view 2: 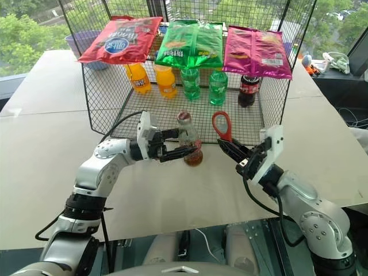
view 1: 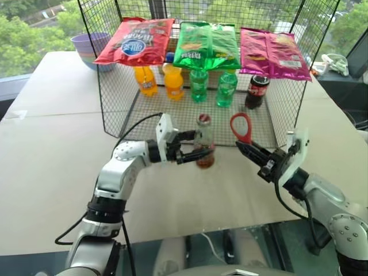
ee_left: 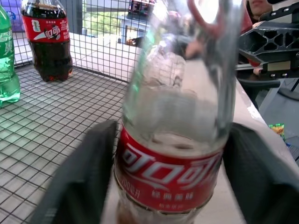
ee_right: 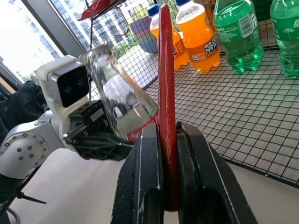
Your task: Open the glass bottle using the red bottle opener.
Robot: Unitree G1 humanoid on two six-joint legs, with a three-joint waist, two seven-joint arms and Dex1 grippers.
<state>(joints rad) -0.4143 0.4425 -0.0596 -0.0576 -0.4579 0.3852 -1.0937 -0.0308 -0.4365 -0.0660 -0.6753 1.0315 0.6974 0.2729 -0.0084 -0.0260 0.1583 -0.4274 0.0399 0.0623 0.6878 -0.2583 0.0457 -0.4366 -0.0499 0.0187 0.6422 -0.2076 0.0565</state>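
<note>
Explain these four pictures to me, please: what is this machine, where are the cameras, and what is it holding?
It is a two-armed humanoid robot. Two pictures come from cameras in its head, looking down over a pale table; the other two from cameras on its wrists. The left gripper has the glass bottle between its fingers. The right gripper is shut on the red bottle opener, ring upward, beside the bottle. Behind stands a wire rack with orange, green and cola bottles, and snack bags on top.
</note>
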